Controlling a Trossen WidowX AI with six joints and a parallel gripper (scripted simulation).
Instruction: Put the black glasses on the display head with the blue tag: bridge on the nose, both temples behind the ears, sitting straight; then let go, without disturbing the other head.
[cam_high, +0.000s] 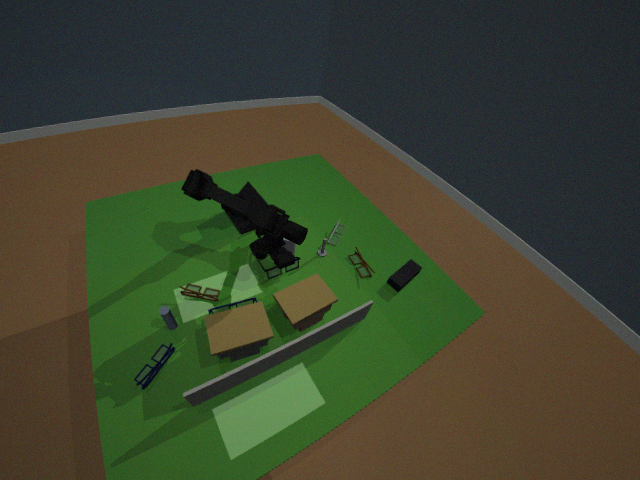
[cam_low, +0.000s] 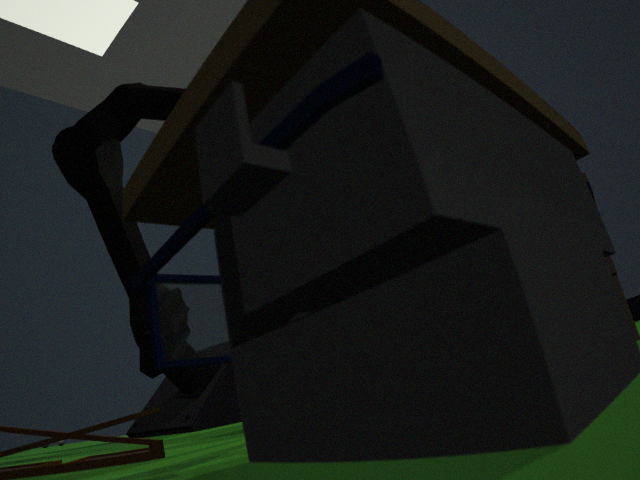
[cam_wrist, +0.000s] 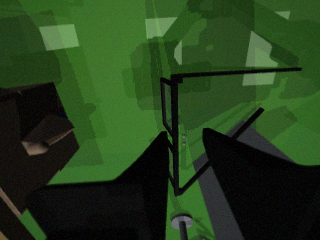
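Note:
The black glasses (cam_high: 273, 276) (cam_wrist: 175, 110) have their temples spread, near a grey block. My gripper (cam_wrist: 184, 135) is partly open; its fingertips straddle the line of the front frame in the wrist view, with a gap showing on the right. No grip on the glasses is visible. Two display heads with tan tops stand nearby: the right one (cam_high: 306, 297) shows no glasses from above, and the left one (cam_high: 238, 328) (cam_low: 336, 382) wears blue glasses (cam_high: 232, 305) (cam_low: 178, 237). A head (cam_wrist: 32, 145) shows at the left in the wrist view. I cannot make out the blue tag.
The grey block (cam_wrist: 216, 210) is beside the right finger. A thin post (cam_high: 323, 246) and white glasses (cam_high: 337, 227) are to the right, with red-brown glasses (cam_high: 363, 264) and a black box (cam_high: 404, 274) beyond. A low wall (cam_high: 279, 356) runs behind the heads. A grey cylinder (cam_high: 168, 317) stands left.

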